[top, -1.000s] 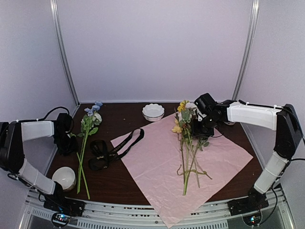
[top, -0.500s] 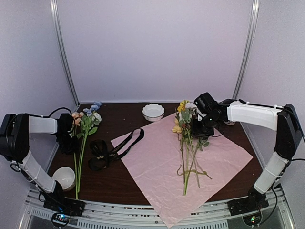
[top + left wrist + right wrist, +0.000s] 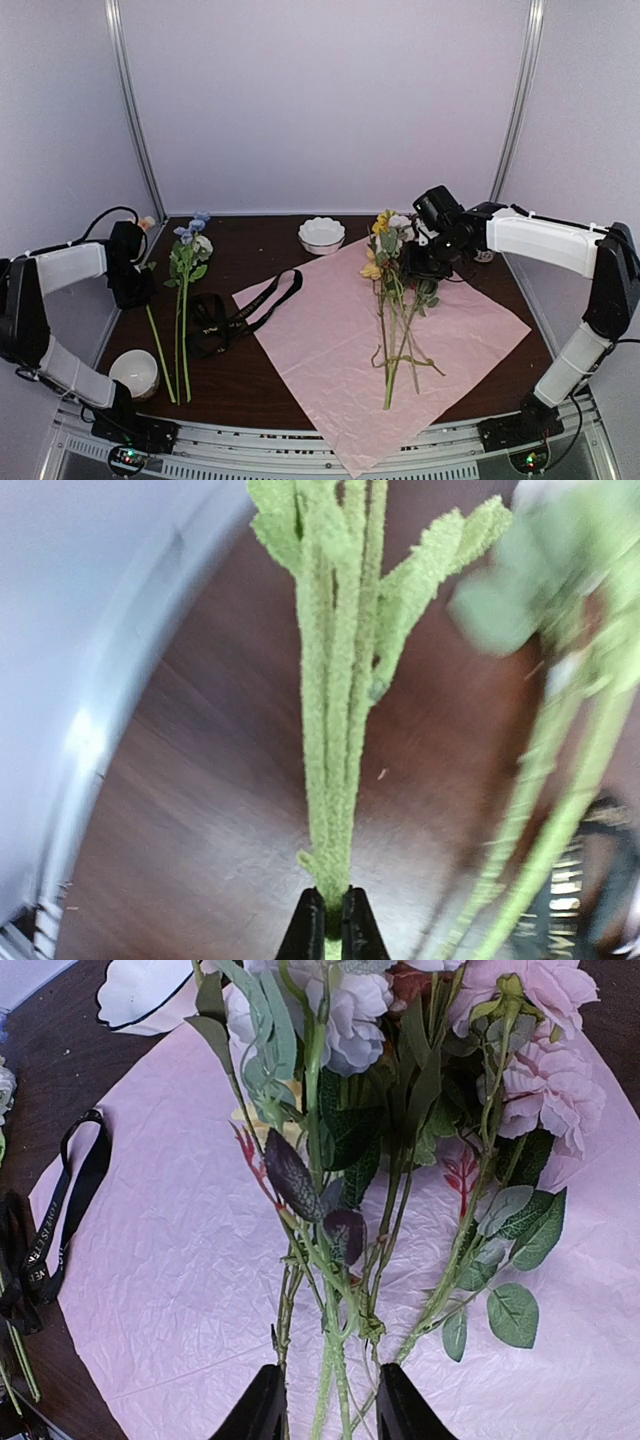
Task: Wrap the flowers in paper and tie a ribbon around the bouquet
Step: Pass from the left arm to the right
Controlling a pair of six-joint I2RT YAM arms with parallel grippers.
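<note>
Several flowers [image 3: 395, 320] lie on the pink paper [image 3: 330, 350], blooms toward the back. My right gripper [image 3: 418, 272] hovers over their upper stems. In the right wrist view its fingers [image 3: 262, 1405] stand apart astride the green stems [image 3: 335, 1360], with paper [image 3: 150, 1260] showing in the gaps; it is open [image 3: 325, 1405]. At the far left my left gripper [image 3: 138, 295] is shut [image 3: 330, 925] on a fuzzy green stem [image 3: 335, 730] of a peach-headed flower [image 3: 160, 350]. Blue-headed flowers [image 3: 185, 300] lie beside it. The black ribbon [image 3: 235, 315] loops between them and the paper.
A white scalloped bowl [image 3: 322, 234] stands at the back centre, just off the paper's far corner. A white cup [image 3: 135, 372] sits at the front left near the left arm's base. The paper's near corner hangs over the table's front edge.
My left gripper has closed on the peach flower's stem and drawn it left, away from the blue flowers. The right gripper has risen slightly.
</note>
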